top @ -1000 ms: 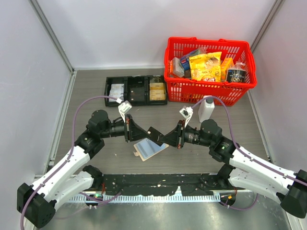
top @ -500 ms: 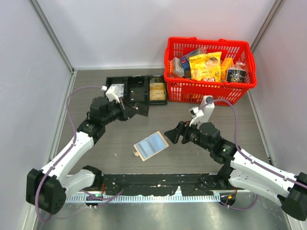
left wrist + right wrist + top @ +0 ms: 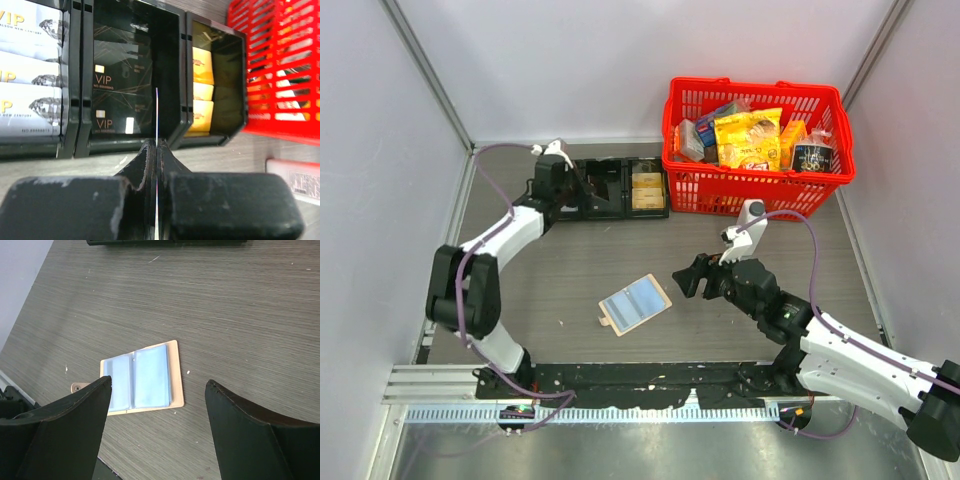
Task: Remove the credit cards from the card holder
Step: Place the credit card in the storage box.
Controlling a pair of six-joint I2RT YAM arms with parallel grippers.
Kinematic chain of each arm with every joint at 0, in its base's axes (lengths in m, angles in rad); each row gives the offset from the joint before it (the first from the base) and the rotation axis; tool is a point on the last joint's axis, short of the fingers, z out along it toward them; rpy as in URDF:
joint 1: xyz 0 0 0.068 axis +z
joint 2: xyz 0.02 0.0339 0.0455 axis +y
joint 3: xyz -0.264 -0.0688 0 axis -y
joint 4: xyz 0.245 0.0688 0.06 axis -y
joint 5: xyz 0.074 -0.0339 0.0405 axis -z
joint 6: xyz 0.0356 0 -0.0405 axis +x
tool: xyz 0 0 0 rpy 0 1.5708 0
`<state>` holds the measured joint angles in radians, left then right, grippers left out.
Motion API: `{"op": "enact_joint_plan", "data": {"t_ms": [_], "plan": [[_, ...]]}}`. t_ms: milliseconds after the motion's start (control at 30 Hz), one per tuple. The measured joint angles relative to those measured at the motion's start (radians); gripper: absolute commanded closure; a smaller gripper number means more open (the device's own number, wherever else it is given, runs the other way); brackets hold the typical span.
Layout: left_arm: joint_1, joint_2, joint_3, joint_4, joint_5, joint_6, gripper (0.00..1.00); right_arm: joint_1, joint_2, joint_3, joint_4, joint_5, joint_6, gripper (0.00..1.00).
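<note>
One credit card (image 3: 157, 112) is out, clamped edge-on in the left end effector (image 3: 156, 150) over the middle compartment of the black tray (image 3: 75, 75), while the card holder (image 3: 634, 304) lies open on the tabletop (image 3: 560, 270), long axis near-left to far-right, snap tab (image 3: 79, 387) near-left, pockets seemingly empty, right end effector (image 3: 159, 384) spread wide nearby.

1. the white plastic credit cards (image 3: 30, 75) stacked in the left compartment of the black three-compartment plastic tray (image 3: 75, 100) each bear "vip" in gold letters, and the small line beneath ends in "new century".
2. the black plastic credit cards (image 3: 122, 90) in the middle compartment also bear "vip" in gold; the fine line under it is too small to read.
3. the yellow-gold plastic credit cards (image 3: 202, 95) in the right compartment carry print too blurred to read.
4. the packets in the red plastic basket (image 3: 756, 190) show no legible print.
</note>
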<state>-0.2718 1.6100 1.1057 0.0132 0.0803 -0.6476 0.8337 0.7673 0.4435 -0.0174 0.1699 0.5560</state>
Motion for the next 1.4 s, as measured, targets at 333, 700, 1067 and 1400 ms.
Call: {"op": "enact_joint_plan", "data": {"t_ms": [333,700,1067,1400], "plan": [[0.006,0.257,0.167,0.004,0.039,-0.035,0.95,0.0,-0.004,-0.002,-0.008,0.024,-0.024,0.2],[0.006,0.319,0.254,-0.056,0.014,-0.034,0.52,0.0,-0.004,-0.002,-0.037,0.032,-0.032,0.2],[-0.003,0.079,0.241,-0.282,-0.101,0.001,0.44,0.0,0.055,0.072,-0.145,0.041,-0.031,0.2],[-0.187,-0.385,-0.061,-0.451,-0.195,-0.04,0.39,0.068,0.359,0.222,-0.269,0.082,-0.01,0.2]]}}
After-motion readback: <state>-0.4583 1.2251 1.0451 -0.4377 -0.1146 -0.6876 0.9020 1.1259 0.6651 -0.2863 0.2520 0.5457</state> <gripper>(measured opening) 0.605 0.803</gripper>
